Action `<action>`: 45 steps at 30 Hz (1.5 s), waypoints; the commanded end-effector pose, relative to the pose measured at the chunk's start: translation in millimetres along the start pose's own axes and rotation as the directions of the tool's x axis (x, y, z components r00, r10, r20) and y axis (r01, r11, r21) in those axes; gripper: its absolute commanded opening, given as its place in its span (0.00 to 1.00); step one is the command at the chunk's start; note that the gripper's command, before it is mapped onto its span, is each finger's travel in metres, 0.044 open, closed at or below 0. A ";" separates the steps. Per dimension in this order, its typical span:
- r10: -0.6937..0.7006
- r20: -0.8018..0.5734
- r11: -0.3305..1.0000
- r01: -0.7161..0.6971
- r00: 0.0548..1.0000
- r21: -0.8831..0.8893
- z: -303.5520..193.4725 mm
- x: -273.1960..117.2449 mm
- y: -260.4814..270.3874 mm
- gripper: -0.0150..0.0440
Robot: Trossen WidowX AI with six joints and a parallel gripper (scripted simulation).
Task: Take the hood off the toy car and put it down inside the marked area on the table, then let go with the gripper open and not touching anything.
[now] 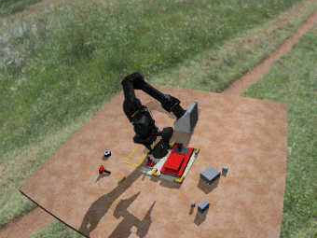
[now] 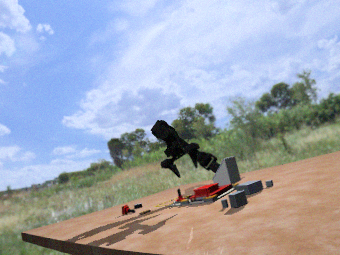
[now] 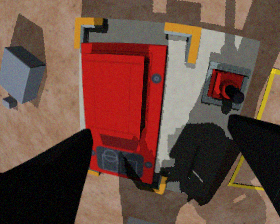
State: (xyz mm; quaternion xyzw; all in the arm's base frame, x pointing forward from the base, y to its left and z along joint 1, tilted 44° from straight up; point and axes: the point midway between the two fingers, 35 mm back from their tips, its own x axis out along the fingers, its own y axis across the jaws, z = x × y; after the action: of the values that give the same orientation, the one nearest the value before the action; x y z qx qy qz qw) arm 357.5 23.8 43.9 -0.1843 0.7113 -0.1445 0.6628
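Observation:
The toy car is a flat red body (image 3: 159, 112) on a whitish board (image 3: 177, 85) with orange corner brackets. A raised red panel (image 1: 174, 162) (image 2: 205, 189) (image 3: 112, 95), which looks like the hood, sits on the body. A dark grey part (image 3: 117, 161) shows at one end of the car. My gripper (image 2: 187, 170) (image 3: 162, 128) is open and empty, above the board; in the wrist view its fingers stand wide, one toward each side. The marked area, a yellow outline (image 1: 130, 164) (image 3: 247, 187), lies beside the board, partly out of the wrist view.
A black-knobbed red part (image 3: 222, 85) (image 1: 150, 163) stands on the board beside the car. Grey blocks (image 1: 210, 175) (image 1: 203, 206) (image 3: 21, 75) lie on the other side. A tall grey wedge (image 1: 187, 117) (image 2: 228, 171) stands behind. A small wheel (image 1: 107, 153) and a red piece (image 1: 102, 170) lie past the outline.

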 end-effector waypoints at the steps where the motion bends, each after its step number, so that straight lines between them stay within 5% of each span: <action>1: -0.123 -0.034 0.991 0.124 0.992 0.056 -0.5 16.0 34.7 1.00; 7: -0.266 -0.039 0.954 0.269 0.963 0.134 1.4 34.1 67.2 1.00; 45: -0.269 -0.039 0.953 0.272 0.962 0.136 1.3 54.6 62.2 1.00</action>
State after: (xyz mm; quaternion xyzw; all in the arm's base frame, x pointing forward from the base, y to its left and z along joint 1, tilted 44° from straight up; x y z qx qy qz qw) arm 351.7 56.6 -30.9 -0.2285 0.6741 -0.2860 0.6416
